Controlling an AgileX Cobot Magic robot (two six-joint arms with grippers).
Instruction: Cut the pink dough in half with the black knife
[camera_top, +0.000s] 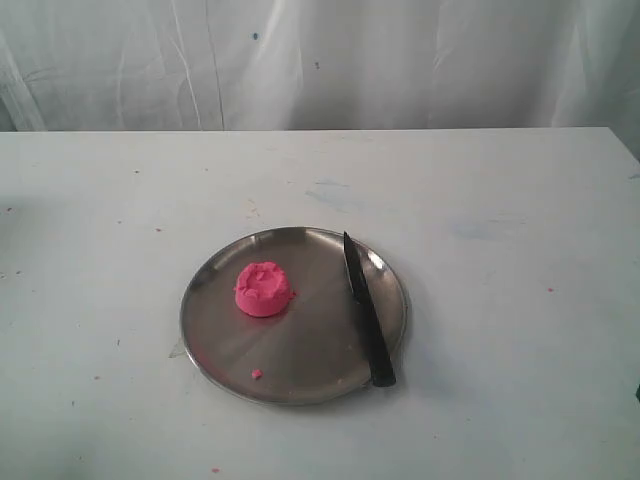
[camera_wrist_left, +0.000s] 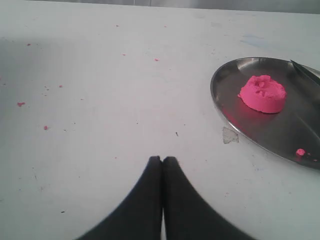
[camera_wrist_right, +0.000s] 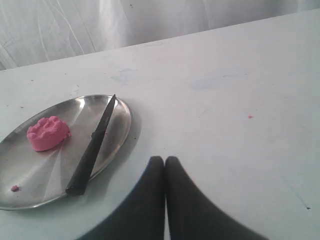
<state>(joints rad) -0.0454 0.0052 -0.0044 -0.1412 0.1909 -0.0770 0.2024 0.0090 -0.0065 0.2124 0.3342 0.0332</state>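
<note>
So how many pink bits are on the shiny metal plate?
2. The round bright pink dough lump sits left of the middle of the round steel plate; a tiny pink crumb lies by its near rim. The slim black knife could hide another speck.

**Pink, black, steel**

The pink dough (camera_top: 264, 289) is bright pink; the black knife (camera_top: 367, 310) all black. The plate (camera_top: 200, 320) is shiny grey steel, the table (camera_top: 500, 200) whitish with scattered pink specks, the curtain (camera_top: 400, 60) white.
</note>
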